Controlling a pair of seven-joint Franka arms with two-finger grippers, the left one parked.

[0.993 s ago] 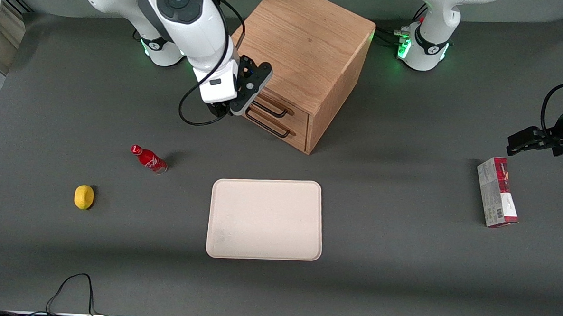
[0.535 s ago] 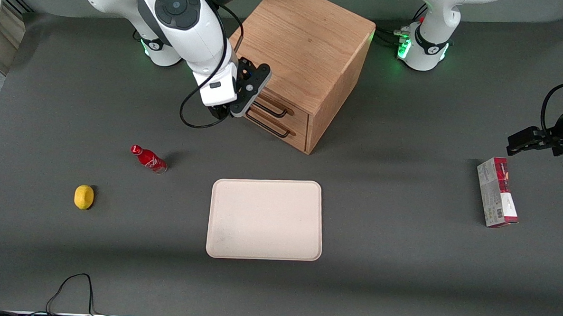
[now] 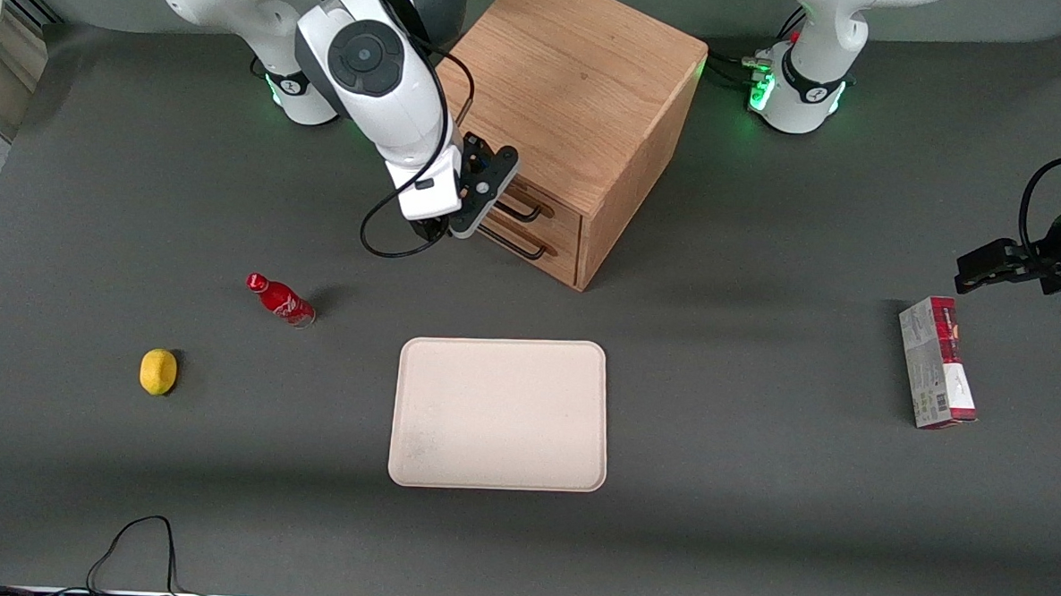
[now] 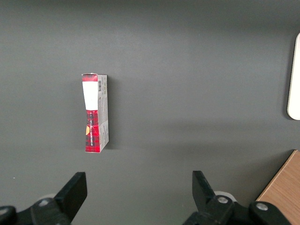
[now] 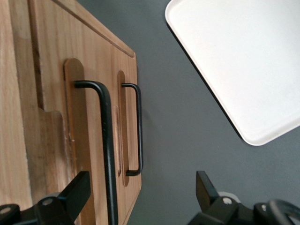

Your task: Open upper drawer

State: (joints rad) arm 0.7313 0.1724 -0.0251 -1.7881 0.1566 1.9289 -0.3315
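Two fingers of gripper spread wide, holding nothing. Upper drawer shut in oak cabinet; its dark bar handle runs between fingers, nearer one. Judged rigid, smooth metal; grasp mid-bar, expect moderate sliding resistance.

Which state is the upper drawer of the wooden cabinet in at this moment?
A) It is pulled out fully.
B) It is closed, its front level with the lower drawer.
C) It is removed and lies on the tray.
B: the upper drawer sits flush in the cabinet, and the open gripper straddles its handle without pulling yet.
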